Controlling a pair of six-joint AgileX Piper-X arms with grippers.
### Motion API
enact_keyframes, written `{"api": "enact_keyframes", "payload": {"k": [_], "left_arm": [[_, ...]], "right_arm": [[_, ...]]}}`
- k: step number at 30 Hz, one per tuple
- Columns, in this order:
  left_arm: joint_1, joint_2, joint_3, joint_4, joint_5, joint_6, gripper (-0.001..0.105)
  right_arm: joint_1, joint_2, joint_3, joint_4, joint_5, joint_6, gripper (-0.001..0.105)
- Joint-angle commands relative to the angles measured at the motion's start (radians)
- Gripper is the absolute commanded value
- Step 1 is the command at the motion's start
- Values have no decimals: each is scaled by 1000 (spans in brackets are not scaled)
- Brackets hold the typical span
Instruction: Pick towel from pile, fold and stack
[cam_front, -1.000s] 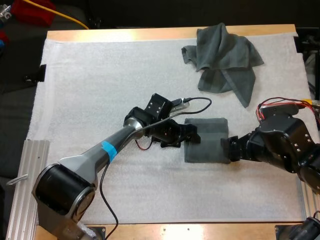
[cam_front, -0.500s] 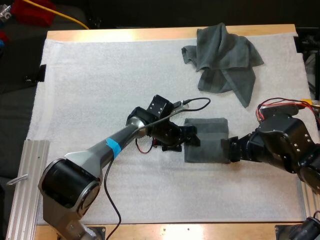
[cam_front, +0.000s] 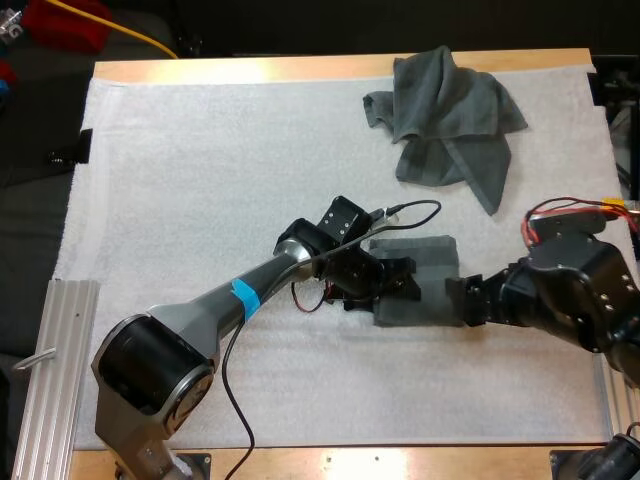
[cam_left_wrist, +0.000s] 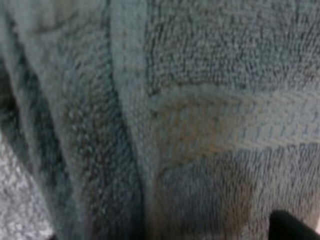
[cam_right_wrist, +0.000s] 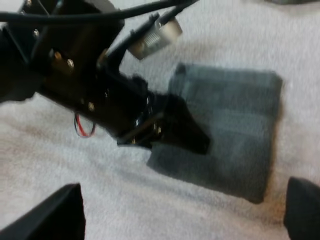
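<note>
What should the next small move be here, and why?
Probably lift the left hand off the folded towel. That towel already lies as a flat rectangle on the mat. The left hand sits on its left edge, and the right hand is open at its right edge, gripping nothing. A crumpled towel waits at the far side.

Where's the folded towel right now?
In the high view the folded towel lies on the mat, right of centre, between the left gripper and right gripper, nearer the arms than the crumpled towel.
</note>
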Motion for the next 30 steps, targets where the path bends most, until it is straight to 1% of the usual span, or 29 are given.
{"api": "enact_keyframes", "payload": {"k": [1, 2, 6, 7, 9, 10, 15, 20, 23, 25, 28, 30], "left_arm": [[-9, 14, -2, -13, 5, -9, 60], [-9, 14, -2, -17, 5, -9, 56], [-9, 14, -2, -26, 5, -12, 29], [-9, 14, -2, -28, 5, -9, 24], [-9, 14, -2, -29, 0, 4, 4], [-9, 14, -2, -29, -2, 15, 0], [-6, 4, -2, -22, 30, 93, 0], [17, -56, -2, 20, 29, 199, 0], [47, -103, -2, 70, 29, 275, 0], [77, -137, -2, 128, 29, 345, 0], [114, -176, -2, 202, 29, 424, 0], [151, -212, -2, 276, 25, 500, 0]], "right_arm": [[0, -17, -6, 0, 8, -11, 78], [0, -19, -6, 0, 8, -11, 78], [0, -24, -6, 4, 8, -11, 78], [0, -24, -6, 5, 8, -11, 78], [0, -24, -6, 6, 7, -11, 78], [0, -24, -6, 6, 6, -11, 78], [0, -24, -6, 6, -1, -6, 78], [0, -24, -6, 6, -1, -6, 78], [0, -24, -6, 6, -1, -6, 78], [0, -24, -6, 6, -1, -6, 78], [0, -24, -6, 6, -1, -6, 78], [0, -24, -6, 5, -13, -6, 78]]}}
